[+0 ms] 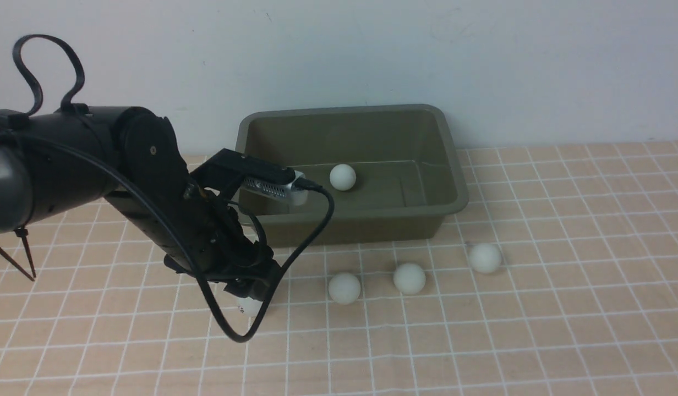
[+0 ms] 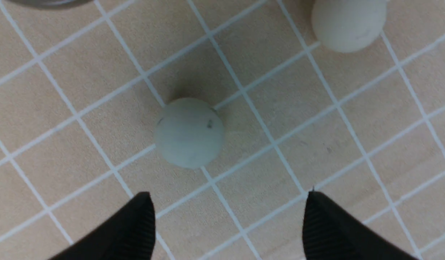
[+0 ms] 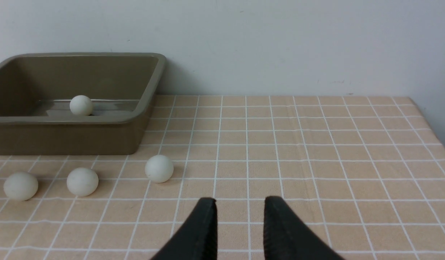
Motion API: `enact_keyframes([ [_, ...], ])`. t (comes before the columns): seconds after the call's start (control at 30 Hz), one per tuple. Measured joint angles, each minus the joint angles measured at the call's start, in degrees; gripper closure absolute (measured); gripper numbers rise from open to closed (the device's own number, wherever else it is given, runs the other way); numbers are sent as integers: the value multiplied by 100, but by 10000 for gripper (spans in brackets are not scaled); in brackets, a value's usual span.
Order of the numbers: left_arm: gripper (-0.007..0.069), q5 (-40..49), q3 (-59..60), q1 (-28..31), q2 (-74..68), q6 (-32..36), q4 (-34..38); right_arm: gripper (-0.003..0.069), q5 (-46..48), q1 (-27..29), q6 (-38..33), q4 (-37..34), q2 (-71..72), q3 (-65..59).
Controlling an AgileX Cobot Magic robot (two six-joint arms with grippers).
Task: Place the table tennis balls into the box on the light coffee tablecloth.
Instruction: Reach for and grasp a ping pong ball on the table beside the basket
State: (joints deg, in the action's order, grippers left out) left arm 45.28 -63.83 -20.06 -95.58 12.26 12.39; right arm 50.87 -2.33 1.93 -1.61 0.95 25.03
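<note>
A plain white wall [image 1: 482,55] stood behind the table, and the light coffee tablecloth [image 1: 537,330], peach-tan with thin white grid lines, covered all of the surface I could see. The olive-green box [image 1: 361,226] sat at the far edge of the cloth, close against the wall and a little left of the middle. One table tennis ball [image 1: 343,177] lay inside it on the floor of the box.

Three more balls rested on the cloth in front of the box's near wall, in a loose row: one [image 1: 344,288] nearest the left arm, one [image 1: 409,278] in the middle, and one [image 1: 485,258] off the box's near right corner.

The fifth ball [image 1: 250,307] lay on the cloth towards the near left, mostly hidden under the left gripper [image 1: 248,294], which pointed steeply down at it. In the left wrist view that gripper [image 2: 228,195] had its black fingers [image 2: 135,224] spread wide, and the ball [image 2: 189,133], marked with a small dark speck, sat just beyond the tips, touching neither. A black cable [image 1: 295,253] looped from the wrist camera [image 1: 273,184].

The right gripper [image 3: 241,200] hung high over bare cloth, well apart from the balls, its fingers parted a little with nothing between them.
</note>
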Motion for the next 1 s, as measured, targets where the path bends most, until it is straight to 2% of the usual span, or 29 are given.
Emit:
enact_keyframes([
  [0.13, 137, -212, 1, 0, -420, -102, -39, 480, 0, 0, 0, 0, 0, 0],
  [0.33, 137, -853, 6, 0, -944, -120, -56, 480, 0, 0, 0, 0, 0, 0],
  [0.5, 139, -987, 6, 0, -1131, -120, -56, 480, 0, 0, 0, 0, 0, 0],
  [0.63, 221, -1001, 6, 0, -1210, -120, -79, 480, -5, 0, 0, 0, 0, 0],
  [0.7, 321, -924, -55, 0, -1203, -120, -86, 480, -5, 0, 0, 0, 0, 0],
  [0.77, 314, -726, -163, -5, -1164, -113, -42, 480, -5, 0, 0, 0, 0, 0],
  [0.93, 312, -104, -706, -115, -773, 423, 607, 480, -5, 0, 0, 0, 0, 0],
  [1.0, 312, -53, -1060, -162, -577, 1033, 1206, 480, -5, 0, 0, 6, 0, 0],
])
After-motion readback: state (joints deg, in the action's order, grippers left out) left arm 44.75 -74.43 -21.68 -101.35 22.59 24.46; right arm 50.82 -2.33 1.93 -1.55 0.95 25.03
